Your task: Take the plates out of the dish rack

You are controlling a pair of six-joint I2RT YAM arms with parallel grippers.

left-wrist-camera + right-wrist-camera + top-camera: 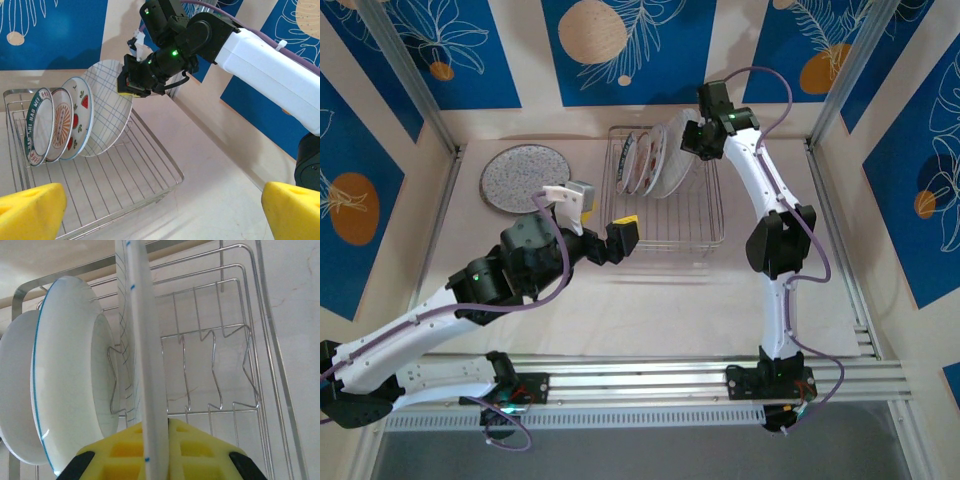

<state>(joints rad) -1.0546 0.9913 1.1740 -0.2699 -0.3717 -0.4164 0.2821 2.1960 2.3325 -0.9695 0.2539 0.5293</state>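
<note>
The silver wire dish rack (718,215) stands at the back centre of the table with several plates upright in its left end. In the left wrist view they are a green-rimmed plate (36,129), an orange-patterned plate (61,125), a plate with red and green motifs (81,116) and a white grid-lined plate (107,107). My right gripper (692,138) is shut on the top rim of the grid-lined plate (145,355), its yellow pads (200,450) pressed to both faces. My left gripper (603,210) hangs open at the rack's near left corner, holding nothing.
A speckled grey plate (525,178) lies flat on the table left of the rack. The rack's right half (163,150) has bare wire slots (195,412). Metal frame posts and patterned walls close in the back and sides.
</note>
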